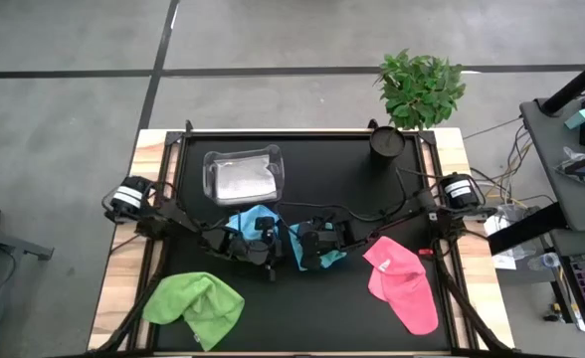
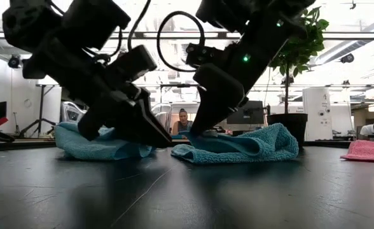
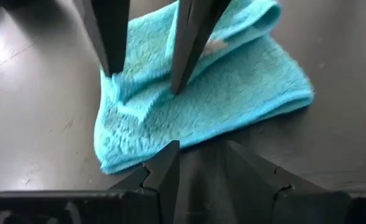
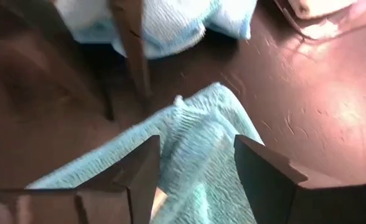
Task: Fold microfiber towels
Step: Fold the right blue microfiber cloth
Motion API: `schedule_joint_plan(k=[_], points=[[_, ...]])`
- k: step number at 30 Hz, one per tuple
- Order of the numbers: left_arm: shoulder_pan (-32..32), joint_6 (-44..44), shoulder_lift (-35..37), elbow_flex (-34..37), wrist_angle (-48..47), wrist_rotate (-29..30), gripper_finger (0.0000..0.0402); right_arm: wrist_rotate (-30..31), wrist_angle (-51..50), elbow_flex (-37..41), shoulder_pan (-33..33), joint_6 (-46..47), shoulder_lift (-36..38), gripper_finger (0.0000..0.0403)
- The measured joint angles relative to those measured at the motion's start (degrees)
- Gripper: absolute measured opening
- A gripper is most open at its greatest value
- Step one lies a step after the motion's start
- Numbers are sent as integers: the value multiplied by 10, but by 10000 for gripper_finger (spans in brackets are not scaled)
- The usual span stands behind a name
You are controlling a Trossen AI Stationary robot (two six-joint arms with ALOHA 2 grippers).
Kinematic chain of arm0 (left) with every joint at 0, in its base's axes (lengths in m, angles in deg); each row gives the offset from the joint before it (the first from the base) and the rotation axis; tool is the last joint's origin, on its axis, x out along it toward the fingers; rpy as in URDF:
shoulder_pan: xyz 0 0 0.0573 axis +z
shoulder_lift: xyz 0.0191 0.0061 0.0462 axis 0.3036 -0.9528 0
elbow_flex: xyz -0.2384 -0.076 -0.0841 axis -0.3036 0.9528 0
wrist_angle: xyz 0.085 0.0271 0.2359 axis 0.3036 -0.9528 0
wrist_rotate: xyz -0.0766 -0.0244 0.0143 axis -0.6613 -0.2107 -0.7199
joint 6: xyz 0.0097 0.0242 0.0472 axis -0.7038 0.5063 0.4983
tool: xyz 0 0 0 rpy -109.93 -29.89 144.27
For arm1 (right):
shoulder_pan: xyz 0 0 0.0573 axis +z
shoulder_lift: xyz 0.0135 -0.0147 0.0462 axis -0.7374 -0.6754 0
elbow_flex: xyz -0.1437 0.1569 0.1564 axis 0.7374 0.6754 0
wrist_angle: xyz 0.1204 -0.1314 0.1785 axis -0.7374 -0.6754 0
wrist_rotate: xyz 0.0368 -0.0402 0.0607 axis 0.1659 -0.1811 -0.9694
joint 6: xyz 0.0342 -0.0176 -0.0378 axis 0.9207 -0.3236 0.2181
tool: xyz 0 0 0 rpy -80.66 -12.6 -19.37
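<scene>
A teal-blue microfiber towel lies folded over on the black table, at its middle. My right gripper stands open on it, coming down at a slant. My left gripper is open just short of the towel's edge, low over the table, with only bare table between its fingers. A light blue towel lies crumpled beside them, toward the far left. A lime green towel lies near left and a pink towel near right. A pale towel sits in the clear tub. My right gripper has both fingertips set down on the teal towel's upper layer, near one end of it, slanting down from above. A strip of the cloth runs between the open fingers. The towel lies on the table, slack.
A dark pot with a green plant stands at the far right corner. Cables run across the table's far half. Bare black table lies toward the near edge between the green and pink towels.
</scene>
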State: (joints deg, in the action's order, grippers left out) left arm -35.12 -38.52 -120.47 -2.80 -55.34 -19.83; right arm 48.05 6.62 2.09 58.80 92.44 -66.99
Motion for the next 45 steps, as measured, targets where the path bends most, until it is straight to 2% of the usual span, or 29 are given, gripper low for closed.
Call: schedule_joint_plan(k=[4,12,14,19,25,35,39,45], points=[[9,1,-10,-10,-2,0,116,0,16,20,-2,3,0,148],[18,-3,-19,-12,3,0,116,0,35,34,-2,13,0,28],[19,-3,-20,-12,-2,0,116,0,35,26,-2,15,0,14],[21,-4,-30,-15,0,0,116,5,36,0,-11,56,0,13],[25,-4,-35,-17,2,-1,116,5,32,-4,-35,148,-1,13],[25,-4,-35,-16,2,0,116,-32,55,-5,-36,147,-31,15],[25,-4,-35,-17,0,0,116,-31,62,-6,-37,147,-34,41],[25,-5,-35,-16,0,0,116,-31,60,-6,-41,126,-23,106]])
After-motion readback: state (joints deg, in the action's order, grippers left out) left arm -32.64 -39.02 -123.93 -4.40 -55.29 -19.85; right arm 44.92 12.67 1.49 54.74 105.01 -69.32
